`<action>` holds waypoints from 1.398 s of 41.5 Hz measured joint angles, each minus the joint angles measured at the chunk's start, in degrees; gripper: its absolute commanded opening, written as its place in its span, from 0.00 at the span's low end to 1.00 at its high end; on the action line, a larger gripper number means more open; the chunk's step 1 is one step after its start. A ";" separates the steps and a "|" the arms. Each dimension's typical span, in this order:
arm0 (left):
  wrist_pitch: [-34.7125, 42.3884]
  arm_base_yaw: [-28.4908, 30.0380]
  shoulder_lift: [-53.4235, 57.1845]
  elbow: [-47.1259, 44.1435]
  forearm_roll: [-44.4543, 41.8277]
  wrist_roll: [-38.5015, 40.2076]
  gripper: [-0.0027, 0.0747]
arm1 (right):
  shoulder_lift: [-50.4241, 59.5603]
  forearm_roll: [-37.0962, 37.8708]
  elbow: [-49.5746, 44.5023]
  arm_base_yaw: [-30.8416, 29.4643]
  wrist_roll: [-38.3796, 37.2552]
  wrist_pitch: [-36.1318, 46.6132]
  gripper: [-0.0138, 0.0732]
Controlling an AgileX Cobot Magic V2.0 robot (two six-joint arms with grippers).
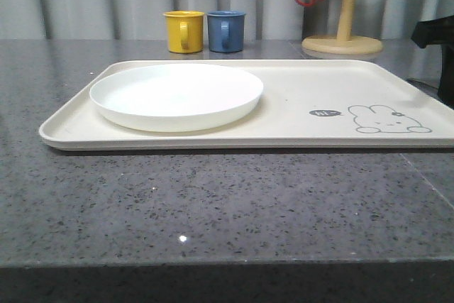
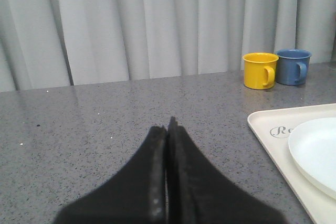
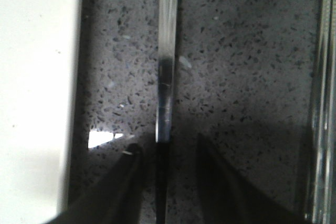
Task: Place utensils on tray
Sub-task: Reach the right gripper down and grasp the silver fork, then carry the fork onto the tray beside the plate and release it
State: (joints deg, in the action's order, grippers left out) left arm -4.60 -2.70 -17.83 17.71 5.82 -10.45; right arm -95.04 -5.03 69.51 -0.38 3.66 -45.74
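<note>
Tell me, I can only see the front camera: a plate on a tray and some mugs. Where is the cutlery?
Observer: The right wrist view shows a slim metal utensil lying on the speckled counter, just off the tray.
Operator: Is the robot holding it?
Observer: Not yet. The right gripper is open, with one finger on each side of the utensil.
Operator: And the other arm?
Observer: The left gripper is shut on nothing, over the counter beside the tray's lettered corner.
</note>
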 measured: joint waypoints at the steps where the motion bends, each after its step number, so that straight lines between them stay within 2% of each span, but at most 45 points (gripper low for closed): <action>1: 0.00 0.00 0.00 0.00 0.00 0.00 0.01 | -0.10 0.00 0.00 0.00 0.00 0.00 0.24; 6: 0.00 0.00 0.00 0.00 0.00 0.00 0.01 | -0.13 0.00 0.15 0.00 0.00 0.00 0.11; 9: 0.00 0.00 0.00 0.00 0.00 0.00 0.01 | -0.13 0.00 0.26 0.10 0.00 0.00 0.08; 18: 0.00 0.00 0.00 0.00 0.00 0.00 0.01 | 0.43 1.23 2.22 0.10 -0.26 -2.74 0.08; 30: 0.00 0.00 0.00 0.00 0.00 0.00 0.01 | 4.24 2.84 10.20 1.31 -6.90 -9.70 0.09; 38: 0.00 0.00 0.00 0.00 0.00 0.00 0.01 | 4.26 5.03 12.94 7.72 -11.34 -12.28 0.09; 46: 0.00 0.00 0.00 0.00 0.00 0.00 0.01 | 3.18 7.71 12.96 17.48 -17.50 -12.15 0.09; 54: 0.00 0.00 0.00 0.00 0.00 0.00 0.01 | -1.38 8.11 13.69 25.89 -21.60 -10.47 0.09; 58: 0.00 0.00 0.00 0.00 0.00 0.00 0.01 | -4.44 8.11 15.33 28.10 -23.47 -10.13 0.09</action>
State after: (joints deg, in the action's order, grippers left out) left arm -4.60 -2.70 -17.83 17.71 5.82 -10.45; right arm -99.49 3.08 84.84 27.72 -19.81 -55.86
